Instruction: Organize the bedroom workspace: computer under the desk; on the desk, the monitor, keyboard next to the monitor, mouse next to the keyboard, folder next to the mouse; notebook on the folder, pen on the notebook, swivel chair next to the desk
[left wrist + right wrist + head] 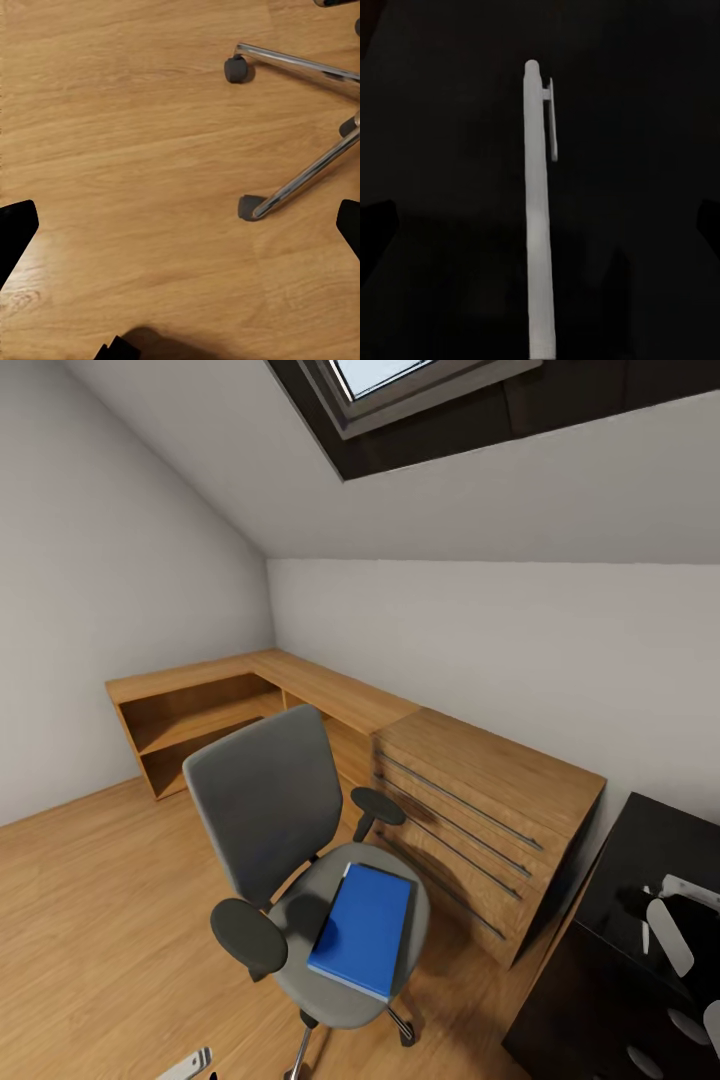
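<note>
We see the folder point(362, 930) lying flat on the chair point(300, 860) seat, which stands on the wood floor point(90, 920) beside a dresser point(480, 810). The black bench point(620, 960) is at lower right. Our left tool point(180, 225) hangs wide open over the floor near the chair's chrome legs. The pen point(540, 217) lies on the dark bench under our right tool point(540, 232), whose jaws stand wide apart, pen untouched between them.
</note>
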Controlling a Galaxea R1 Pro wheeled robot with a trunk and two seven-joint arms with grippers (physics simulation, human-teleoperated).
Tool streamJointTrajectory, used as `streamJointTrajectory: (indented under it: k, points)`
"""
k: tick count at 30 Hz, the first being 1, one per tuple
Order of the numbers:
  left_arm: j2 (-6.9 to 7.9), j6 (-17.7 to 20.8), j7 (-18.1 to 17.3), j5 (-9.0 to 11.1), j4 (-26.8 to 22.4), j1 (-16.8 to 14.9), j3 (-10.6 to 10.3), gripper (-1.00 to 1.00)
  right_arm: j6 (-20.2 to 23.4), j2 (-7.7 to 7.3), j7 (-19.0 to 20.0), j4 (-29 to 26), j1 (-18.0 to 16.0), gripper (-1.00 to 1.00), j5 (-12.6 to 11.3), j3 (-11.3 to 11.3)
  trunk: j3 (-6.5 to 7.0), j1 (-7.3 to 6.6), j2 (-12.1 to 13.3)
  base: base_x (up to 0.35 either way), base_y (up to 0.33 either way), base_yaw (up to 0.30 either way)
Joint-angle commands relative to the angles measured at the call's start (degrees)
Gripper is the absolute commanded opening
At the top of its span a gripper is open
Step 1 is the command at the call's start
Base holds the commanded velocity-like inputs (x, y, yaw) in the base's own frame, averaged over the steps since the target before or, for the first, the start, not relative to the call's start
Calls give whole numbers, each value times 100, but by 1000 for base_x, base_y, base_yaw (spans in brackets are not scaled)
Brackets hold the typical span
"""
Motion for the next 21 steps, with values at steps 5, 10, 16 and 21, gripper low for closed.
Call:
streamJointTrajectory:
  k: [5,10,16,21]
  points:
    - [9,-29,40,54,-6,-6,-31,100,15,1,-41,-29,-2,100,-64,4,-6,0,-4,0,0,0]
    - [8,-29,40,54,-4,-4,-31,100,15,7,-42,-59,-2,100,-70,4,-6,0,-4,0,0,0]
    - [3,-29,40,54,1,-4,-36,100,38,27,-54,-544,0,100,-86,-6,-6,0,-4,0,0,0]
    - [1,-28,47,54,16,-5,-43,100,900,464,-77,-2338,286,100,-90,-19,-6,0,-4,0,0,0]
